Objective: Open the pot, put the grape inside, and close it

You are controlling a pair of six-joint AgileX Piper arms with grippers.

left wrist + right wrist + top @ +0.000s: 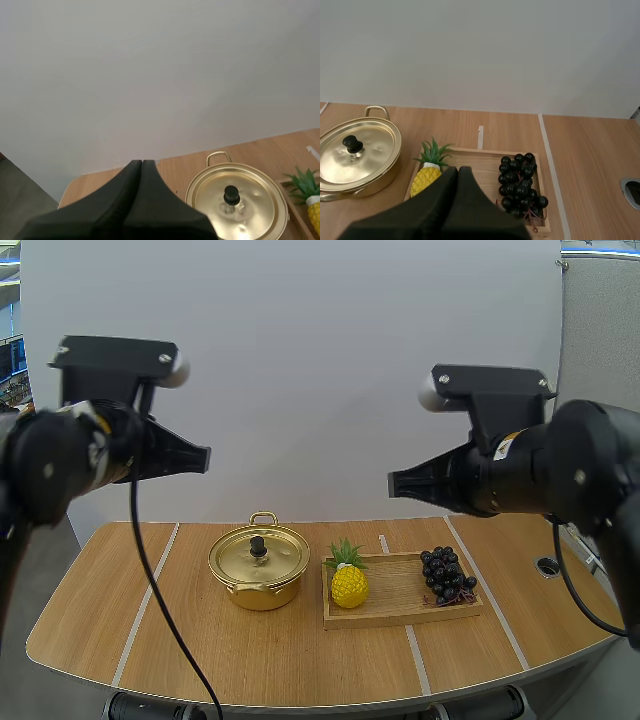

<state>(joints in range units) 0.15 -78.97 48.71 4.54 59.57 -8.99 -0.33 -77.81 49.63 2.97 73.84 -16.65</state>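
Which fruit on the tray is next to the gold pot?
The yellow pineapple, at the tray's end nearest the pot; the dark grapes lie at the other end.

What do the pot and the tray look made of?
The pot is probably thin metal with a shiny gold finish, going by the reflections on its lid. The knob looks like black plastic. The tray is pale matte wood with visible grain.

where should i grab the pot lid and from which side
Probably the black knob at the centre of the lid, from straight above: it stands upright and looks narrow enough to pinch, while the rim lies flush on the pot.
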